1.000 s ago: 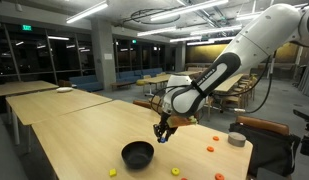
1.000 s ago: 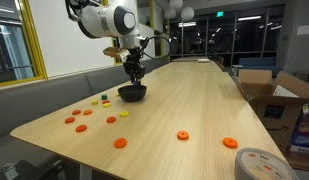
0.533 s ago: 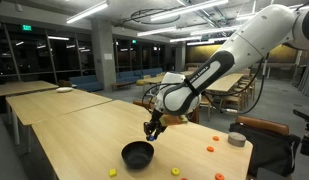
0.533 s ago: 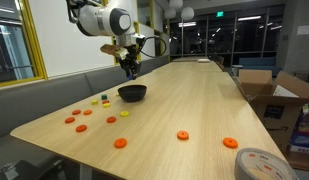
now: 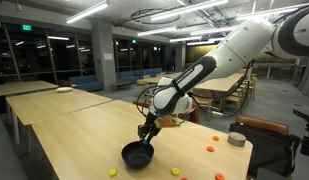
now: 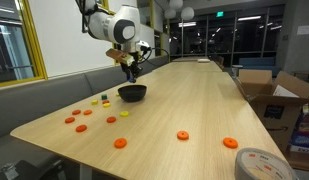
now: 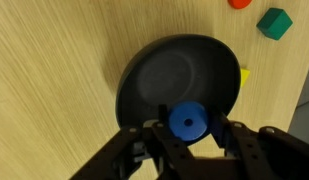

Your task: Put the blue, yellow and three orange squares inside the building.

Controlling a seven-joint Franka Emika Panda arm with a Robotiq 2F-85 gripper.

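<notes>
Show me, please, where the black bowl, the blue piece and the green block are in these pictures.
black bowl [image 7: 164, 75]: wrist view, on its bare inner floor.
blue piece [image 7: 182, 119]: wrist view, on its upper face.
green block [image 7: 275, 22]: wrist view, on its top face.

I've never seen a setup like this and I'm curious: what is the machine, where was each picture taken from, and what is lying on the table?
The machine is a single robot arm working over a long wooden table. Two pictures come from cameras standing away from the robot. The third comes from a camera on the arm's wrist, looking down past its pincer, the two-fingered part that grasps things. On the table are a round black bowl, scattered orange pieces, yellow pieces, a green block and a grey cylinder. The pincer is shut on a small blue piece, held just above the bowl.
</notes>
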